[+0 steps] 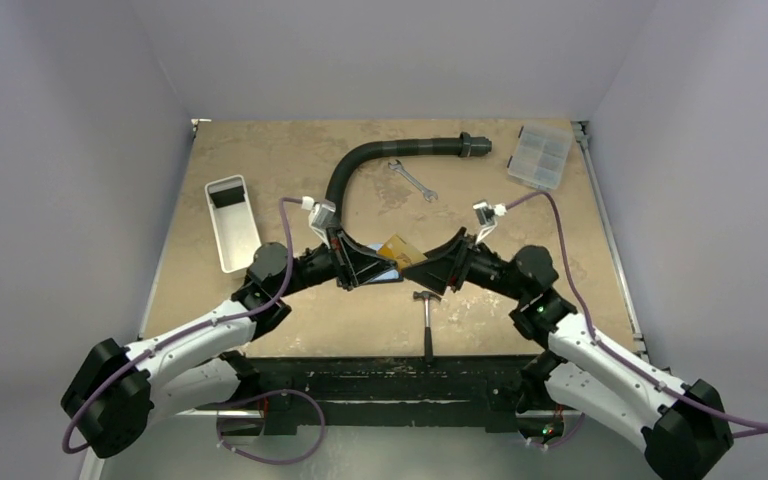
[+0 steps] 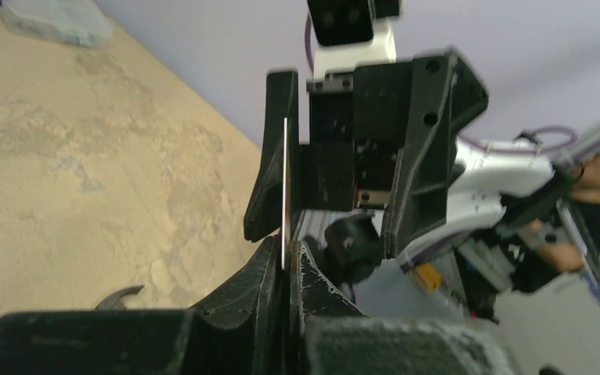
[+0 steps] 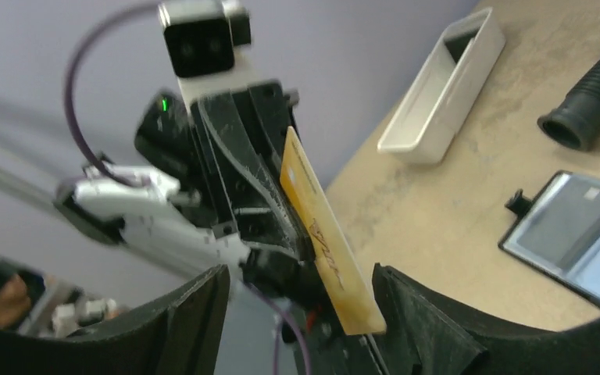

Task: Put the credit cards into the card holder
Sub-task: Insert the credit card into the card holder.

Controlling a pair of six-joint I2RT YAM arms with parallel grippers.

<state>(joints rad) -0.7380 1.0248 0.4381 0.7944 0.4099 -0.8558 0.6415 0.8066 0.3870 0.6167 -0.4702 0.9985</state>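
Mid-frame, the left gripper (image 2: pixel 286 256) pinches a gold credit card (image 3: pixel 324 237) tight (the right gripper (image 3: pixel 298 275) is wide open, holding nothing).

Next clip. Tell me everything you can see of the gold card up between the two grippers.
The gold card is a thin, flat rectangle, plastic by the look, tan-gold with dark print on its face. It is off the table, on edge and tilted. The left gripper is shut on one edge. The right gripper stands open around its other end; whether a finger touches it is unclear. The open card holder lies on the table nearby.
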